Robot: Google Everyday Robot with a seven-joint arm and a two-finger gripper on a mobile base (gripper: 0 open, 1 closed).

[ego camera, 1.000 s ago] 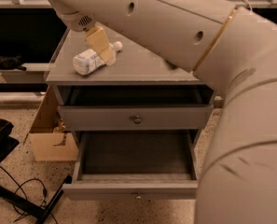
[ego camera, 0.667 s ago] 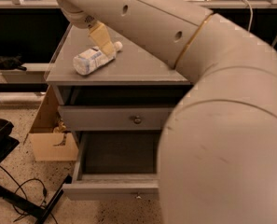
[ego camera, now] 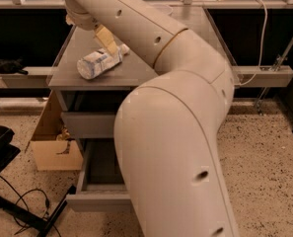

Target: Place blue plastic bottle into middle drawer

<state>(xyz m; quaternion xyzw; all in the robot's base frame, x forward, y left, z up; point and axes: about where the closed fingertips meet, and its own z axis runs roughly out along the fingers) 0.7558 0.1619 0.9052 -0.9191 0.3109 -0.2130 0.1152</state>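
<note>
**Op:** Nearest stuff?

**Me:** Speckled floor (ego camera: 264,147), black cables (ego camera: 22,201) btm left. My arm (ego camera: 175,132) fills centre & right, covering most of the cabinet front.

**Op:** Drawer?

**Me:** Middle drawer (ego camera: 96,200) stands out, low down, dark floor showing; its right part is behind my arm. Cardboard box (ego camera: 52,154) just beside it, left. Another drawer front (ego camera: 89,125) above.

**Op:** Bottle?

**Me:** Blue plastic bottle (ego camera: 97,64) lies on its side on the grey cabinet top (ego camera: 136,74), cap toward back-right. My gripper (ego camera: 110,46) is right at the cap end; spread wide.

**Op:** Bkgd?

**Me:** Grey rail (ego camera: 264,75) on the right, white cable (ego camera: 262,33) hanging above it.
</note>
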